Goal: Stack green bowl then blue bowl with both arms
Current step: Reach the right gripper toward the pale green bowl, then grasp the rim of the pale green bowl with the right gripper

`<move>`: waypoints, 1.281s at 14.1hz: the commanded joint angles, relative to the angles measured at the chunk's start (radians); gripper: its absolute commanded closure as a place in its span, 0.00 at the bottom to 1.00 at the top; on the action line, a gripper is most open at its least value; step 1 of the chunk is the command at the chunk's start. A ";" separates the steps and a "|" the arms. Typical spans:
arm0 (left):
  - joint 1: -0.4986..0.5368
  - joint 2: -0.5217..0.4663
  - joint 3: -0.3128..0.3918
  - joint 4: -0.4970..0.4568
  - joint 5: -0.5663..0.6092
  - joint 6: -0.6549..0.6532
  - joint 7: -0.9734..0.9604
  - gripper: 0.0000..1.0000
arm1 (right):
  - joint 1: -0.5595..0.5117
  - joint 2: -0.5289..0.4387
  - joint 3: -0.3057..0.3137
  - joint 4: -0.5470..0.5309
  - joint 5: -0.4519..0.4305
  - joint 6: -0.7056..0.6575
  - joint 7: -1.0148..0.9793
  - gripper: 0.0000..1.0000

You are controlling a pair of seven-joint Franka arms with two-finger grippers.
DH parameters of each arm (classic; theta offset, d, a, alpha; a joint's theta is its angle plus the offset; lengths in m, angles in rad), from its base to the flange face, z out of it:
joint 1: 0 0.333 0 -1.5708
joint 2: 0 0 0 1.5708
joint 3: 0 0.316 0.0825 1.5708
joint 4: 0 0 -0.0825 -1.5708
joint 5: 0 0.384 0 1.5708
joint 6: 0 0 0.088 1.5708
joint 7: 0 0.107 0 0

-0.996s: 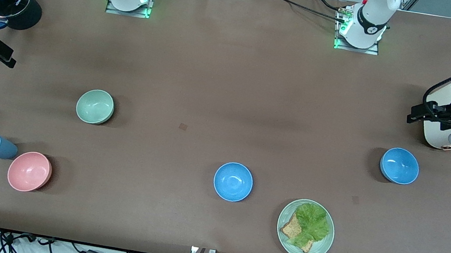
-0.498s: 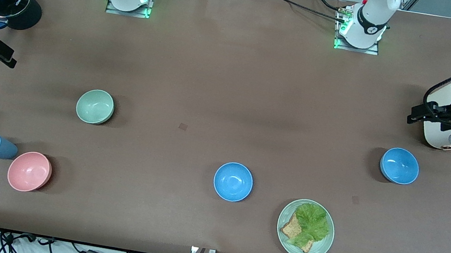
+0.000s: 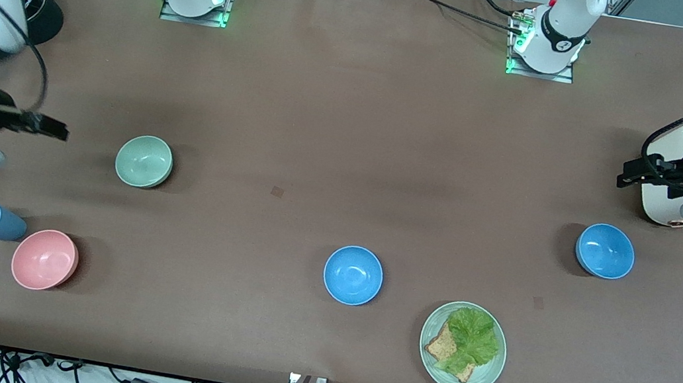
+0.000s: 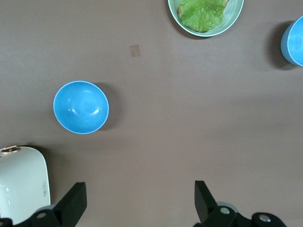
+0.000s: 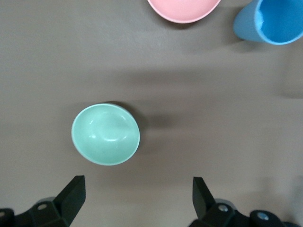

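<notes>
Green bowl (image 3: 144,161) is sitting upright on the table (image 3: 338,117), toward the right arm's end, with the right gripper (image 5: 137,201) hovering open beside it, apparently lining up. Left gripper (image 4: 139,205) is waiting open near a blue bowl (image 3: 605,250).

Brown table (image 3: 337,124); cables (image 3: 23,367) along its near edge.

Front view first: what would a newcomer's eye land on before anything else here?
Probably the bright bowls scattered on the brown table: the green bowl toward the right arm's end, one blue bowl near the middle and another blue bowl toward the left arm's end. Next, the plate with lettuce and toast, nearest the camera. The right gripper hangs open-jawed beside the green bowl; the left gripper waits open at its end.
</notes>
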 commanded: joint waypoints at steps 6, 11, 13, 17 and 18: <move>-0.003 0.019 0.007 0.031 -0.008 -0.011 -0.006 0.00 | 0.011 0.148 0.010 -0.173 -0.007 0.239 0.007 0.00; -0.003 0.019 0.009 0.031 -0.005 -0.011 -0.009 0.00 | 0.027 0.208 0.016 -0.189 -0.007 0.286 0.010 0.00; -0.005 0.022 0.009 0.031 0.026 -0.009 -0.007 0.00 | 0.028 0.212 0.016 -0.198 -0.004 0.285 0.001 0.17; -0.012 0.025 -0.003 0.031 0.100 -0.009 -0.016 0.00 | 0.033 0.246 0.017 -0.196 0.008 0.289 0.013 0.64; -0.012 0.025 -0.003 0.031 0.100 -0.011 -0.016 0.00 | 0.034 0.245 0.017 -0.195 0.008 0.284 0.015 0.81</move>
